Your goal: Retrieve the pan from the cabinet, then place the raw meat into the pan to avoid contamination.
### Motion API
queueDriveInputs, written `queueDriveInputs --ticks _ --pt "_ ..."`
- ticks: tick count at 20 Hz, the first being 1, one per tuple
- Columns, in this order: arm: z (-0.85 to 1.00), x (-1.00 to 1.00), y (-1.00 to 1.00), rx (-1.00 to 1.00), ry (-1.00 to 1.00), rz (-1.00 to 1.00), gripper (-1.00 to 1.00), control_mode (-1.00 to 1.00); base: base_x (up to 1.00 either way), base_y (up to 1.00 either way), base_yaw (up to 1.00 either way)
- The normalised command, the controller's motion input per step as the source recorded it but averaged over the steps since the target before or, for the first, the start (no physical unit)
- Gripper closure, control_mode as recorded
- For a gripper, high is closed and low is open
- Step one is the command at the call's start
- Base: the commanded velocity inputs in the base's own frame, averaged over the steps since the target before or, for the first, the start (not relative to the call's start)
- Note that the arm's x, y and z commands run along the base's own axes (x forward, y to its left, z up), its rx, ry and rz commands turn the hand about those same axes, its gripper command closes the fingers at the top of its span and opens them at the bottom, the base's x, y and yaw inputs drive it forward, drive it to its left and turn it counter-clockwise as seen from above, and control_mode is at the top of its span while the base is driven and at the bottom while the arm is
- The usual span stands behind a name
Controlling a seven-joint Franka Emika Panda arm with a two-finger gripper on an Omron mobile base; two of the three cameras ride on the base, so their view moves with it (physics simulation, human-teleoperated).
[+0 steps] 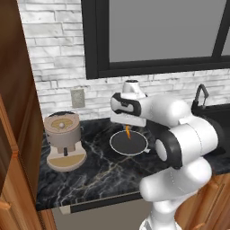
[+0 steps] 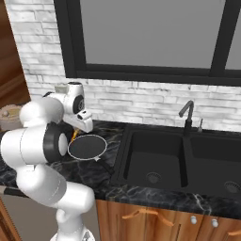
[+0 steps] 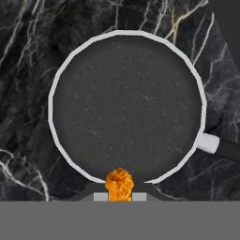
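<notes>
The gripper (image 1: pixel 128 127) is clenched on the raw meat (image 3: pixel 119 184), which hangs long axis vertical; the pan (image 3: pixel 126 107) sits on the counter (image 1: pixel 90 175) directly below, its centre toward twelve o'clock in the hand view, handle at four o'clock.

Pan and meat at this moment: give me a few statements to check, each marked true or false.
1. The pan sits on the dark marble counter. True.
2. The raw meat already lies on the pan's black inside. False: it is held in the shut end effector, above the pan.
3. A coffee machine stands on the counter to the left of the pan in the left base view. True.
4. The pan rests in the sink. False: it is on the counter beside the sink.
5. The pan holds other food. False: its inside is bare.
</notes>
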Motion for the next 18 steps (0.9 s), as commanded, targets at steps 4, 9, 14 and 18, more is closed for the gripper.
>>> queueDriveInputs --ticks 4,9,14,18 --pt "-0.22 0.28 -0.11 -0.04 -0.08 -0.16 1.00 -1.00 0.00 0.00 0.00" --pt "-0.18 0.02 -0.25 0.00 0.00 -0.16 1.00 -1.00 0.00 0.00 0.00" --pt "-0.30 0.05 -0.22 0.00 0.00 -0.16 1.00 -1.00 0.00 0.00 0.00" --pt "-0.42 0.04 0.00 0.00 0.00 -0.15 1.00 -1.00 0.00 0.00 0.00"
